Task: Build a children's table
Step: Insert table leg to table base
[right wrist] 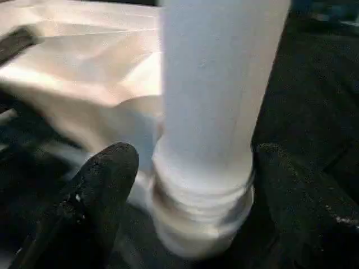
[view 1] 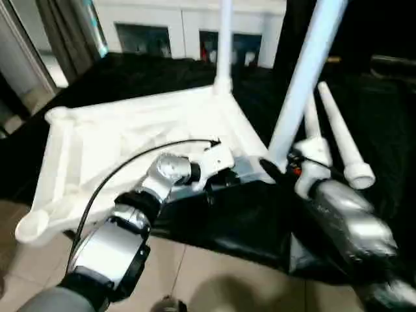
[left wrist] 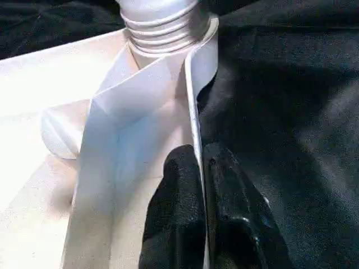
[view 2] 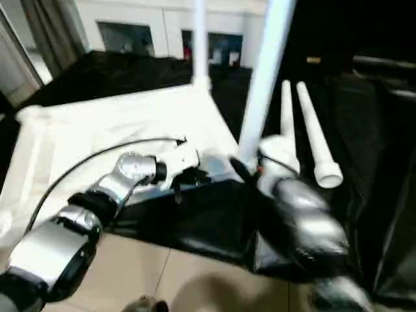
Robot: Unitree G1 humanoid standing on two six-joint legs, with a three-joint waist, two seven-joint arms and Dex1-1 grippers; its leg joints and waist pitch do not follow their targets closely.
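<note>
A black cloth (view 1: 338,97) is spread over the work surface, with pale floor tiles (view 1: 214,273) nearest the robot and white cabinets along the far wall. In the left eye view, the white tabletop (view 1: 130,130) is seen lying underside up on the cloth, one leg (view 1: 225,45) standing in its far corner and another leg (view 1: 302,78) rising from its near right corner; two loose legs (view 1: 338,130) lie on the cloth to the right. In the left wrist view, the left gripper (left wrist: 202,168) is seen pressed together on the tabletop's thin side wall, near that corner. In the right wrist view, the right gripper (right wrist: 185,162) is seen spread on either side of the leg's ridged base, its fingers (right wrist: 95,185) apart from it.
</note>
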